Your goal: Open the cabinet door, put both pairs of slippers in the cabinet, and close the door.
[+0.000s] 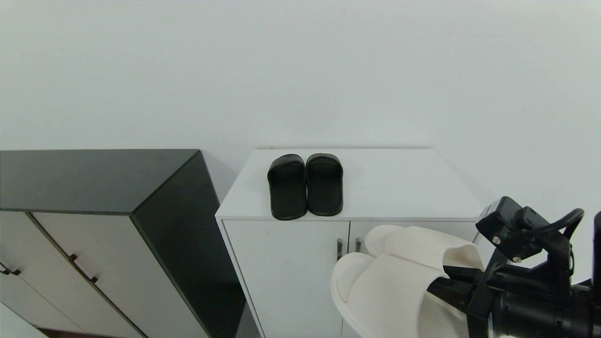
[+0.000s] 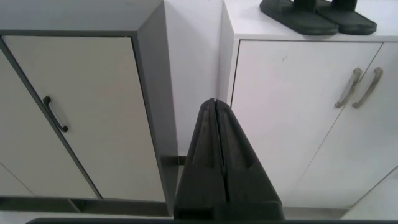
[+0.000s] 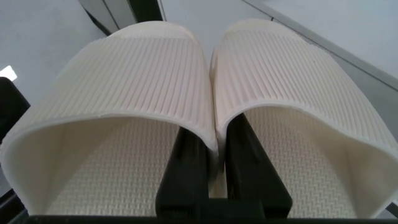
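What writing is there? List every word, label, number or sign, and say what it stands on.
None: no readable text on the black slippers, the white slippers in the right gripper, the white cabinet, the dark cabinet or the wall.

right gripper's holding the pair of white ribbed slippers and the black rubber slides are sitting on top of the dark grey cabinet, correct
Wrong cabinet: the pair of black rubber slides sits on top of the white two-door cabinet, as the head view shows. The right gripper does hold the pair of white ribbed slippers.
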